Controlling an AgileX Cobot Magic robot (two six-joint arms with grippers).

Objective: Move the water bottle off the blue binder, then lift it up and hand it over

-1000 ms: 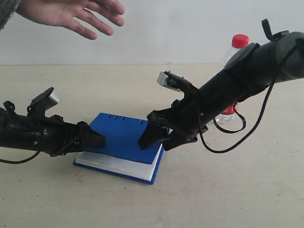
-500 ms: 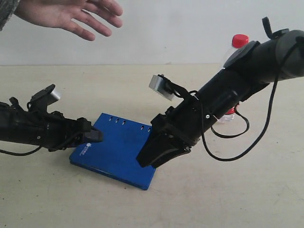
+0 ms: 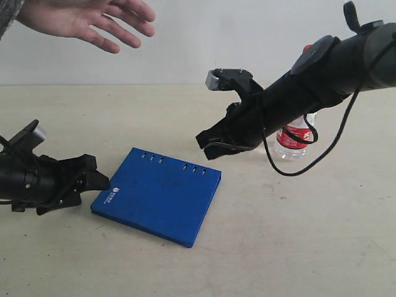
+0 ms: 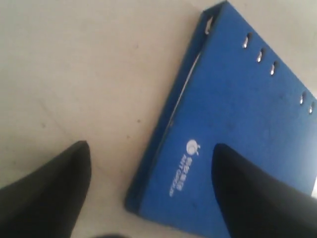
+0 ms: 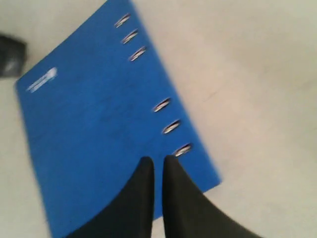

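The blue binder (image 3: 158,195) lies flat and closed on the table, its slots (image 5: 166,105) along the far edge and a white logo (image 4: 184,168) on its near left corner. My left gripper (image 3: 98,176) (image 4: 151,148) stands open just off that corner, low over the table, holding nothing. The right gripper (image 3: 205,146) (image 5: 157,159) hangs above the binder's far right corner, shut and empty. Behind the right arm stands the water bottle (image 3: 296,139) upright on the table, off the binder; only its red-and-white label and lower part show clearly.
A person's open hand (image 3: 86,20) hovers at the top left, palm down. The right arm's black cable (image 3: 291,170) loops down in front of the bottle. Bare beige table (image 3: 297,241) stretches in front and to the right of the binder.
The binder, lifted at one side a second ago, now lies flat. My right gripper has shut and risen off it. The left gripper has drawn back to the left.
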